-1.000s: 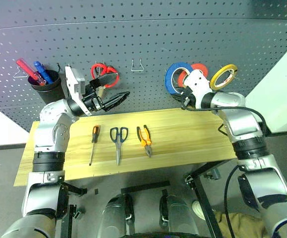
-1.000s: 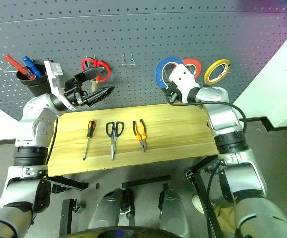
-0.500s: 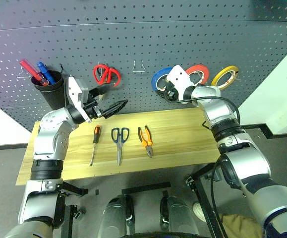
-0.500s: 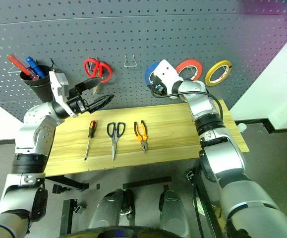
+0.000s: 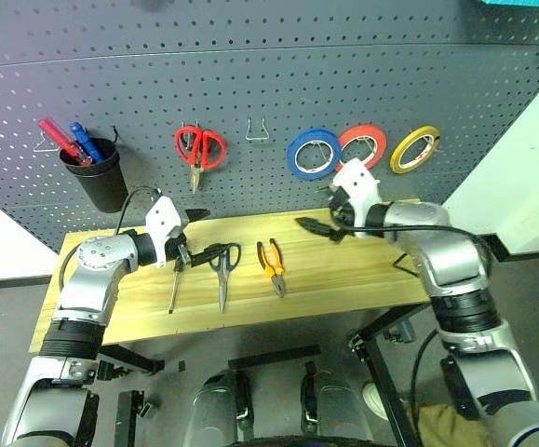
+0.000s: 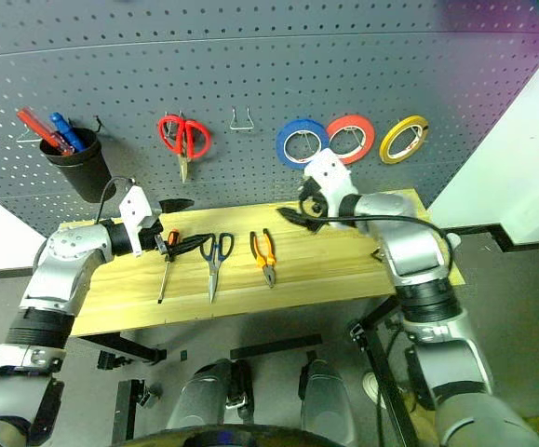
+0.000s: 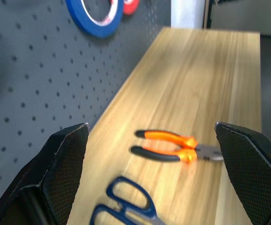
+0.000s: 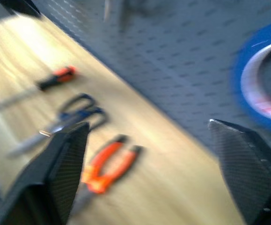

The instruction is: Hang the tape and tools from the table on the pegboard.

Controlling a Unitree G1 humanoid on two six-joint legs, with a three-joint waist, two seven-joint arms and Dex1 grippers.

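The pegboard point(image 5: 269, 84) is a dark grey panel with regular rows of small holes and thin metal hooks. The table point(image 5: 362, 270) is a long, light wooden top with visible grain.

The tape point(image 5: 313, 154), a flat blue ring with a whitish core, hangs on the pegboard. To its right hang a red-orange roll point(image 5: 362, 147) and a thinner yellow roll point(image 5: 414, 149). To its left are an empty wire hook point(image 5: 257, 130), red-handled scissors point(image 5: 200, 149) and a black cup point(image 5: 101, 172) holding red and blue handled tools.

Three tools lie side by side on the table: a slim screwdriver point(image 5: 176, 277) with an orange-and-black handle on the left, scissors point(image 5: 223, 270) with dark blue handles in the middle, and pliers point(image 5: 273, 264) with orange-and-black handles on the right.

Changes from one second ago: the blue ring was then at the right gripper, against the board; it now hangs free on its hook. The right gripper has withdrawn and is now well above the far edge of the table. The left gripper has come down from in front of the board but is still well above the table.

The right gripper point(image 5: 317, 226) is spread wide and holds nothing. The left gripper point(image 5: 199, 237) is also spread wide and empty, with its near finger well above the table, in front of the screwdriver and scissors handles in the view.
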